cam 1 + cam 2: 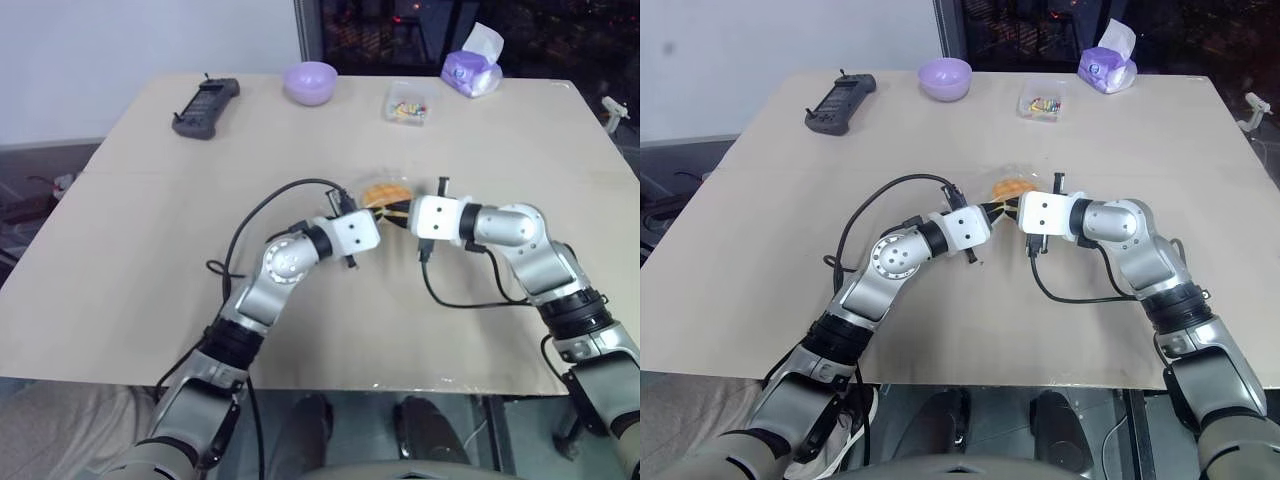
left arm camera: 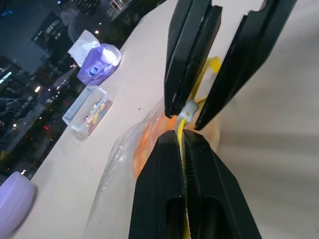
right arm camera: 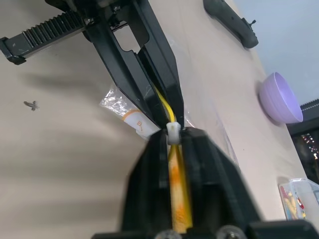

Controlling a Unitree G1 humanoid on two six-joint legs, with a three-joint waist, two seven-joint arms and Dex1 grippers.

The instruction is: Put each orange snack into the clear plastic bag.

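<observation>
Yellow seal strip of the bag (image 2: 149,149) is pinched from both ends: the left tool (image 2: 183,130) is clenched on it, and the right tool (image 3: 172,130) is clenched on the same strip, tips nearly meeting at a small white slider. The two arms converge near the middle of the tan bench (image 1: 150,200), tools almost nose to nose. The snack (image 1: 385,192) sits inside the crinkly clear plastic, just behind the tools, resting on the bench surface.

Open bench surrounds the meeting point on every side. Along the far edge stand a black remote (image 1: 205,106) toward the left corner, a purple bowl (image 1: 310,82), a small clear box (image 1: 408,103) of coloured bits, and a purple tissue pack (image 1: 472,70) near the right corner, all well apart from the bag. The near edge and both side edges are bare of objects, crossed by the arms and their black cables.
</observation>
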